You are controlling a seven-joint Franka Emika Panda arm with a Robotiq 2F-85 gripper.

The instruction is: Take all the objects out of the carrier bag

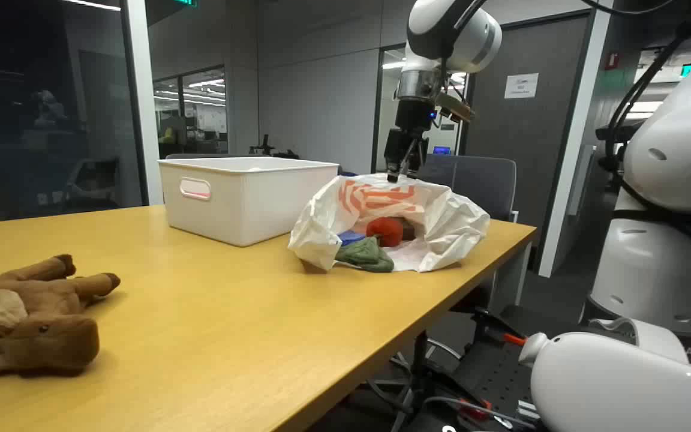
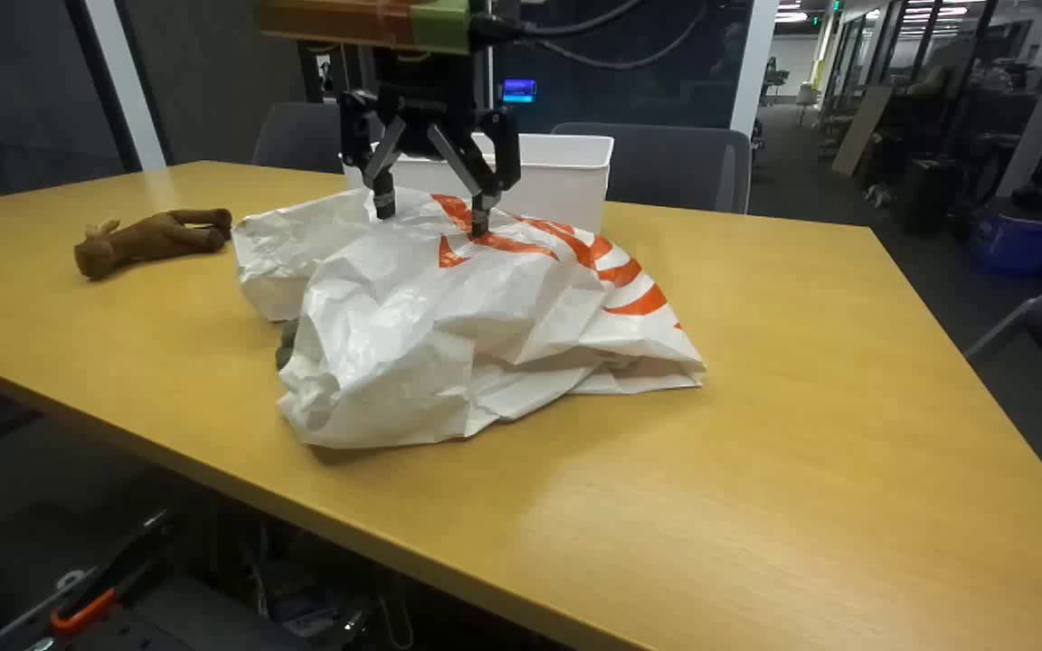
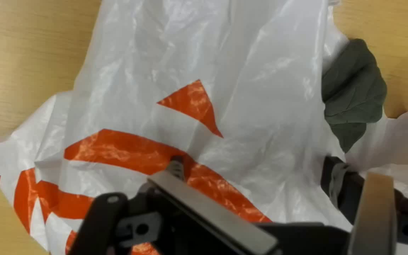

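A crumpled white carrier bag [image 1: 453, 231] with orange print lies on its side on the table, also seen from behind [image 2: 476, 334]. In an exterior view its mouth shows a dark green cloth-like object [image 1: 366, 255], a red round object [image 1: 385, 231], a blue object [image 1: 350, 237] and a dark brown object [image 1: 408, 229]. The green object pokes out of the mouth in the wrist view [image 3: 354, 85]. My gripper [image 2: 432, 215] is open and points down at the bag's top, one finger over the orange print, the other at the mouth's edge [image 3: 255, 168]. Its fingertips touch or nearly touch the plastic.
A white plastic bin [image 1: 243, 198] stands on the table beside the bag. A brown plush animal [image 1: 39, 324] lies on the table outside the bag, apart from it. The table edge [image 1: 381, 360] runs close to the bag on the robot's side. Chairs [image 2: 666, 163] stand behind the table.
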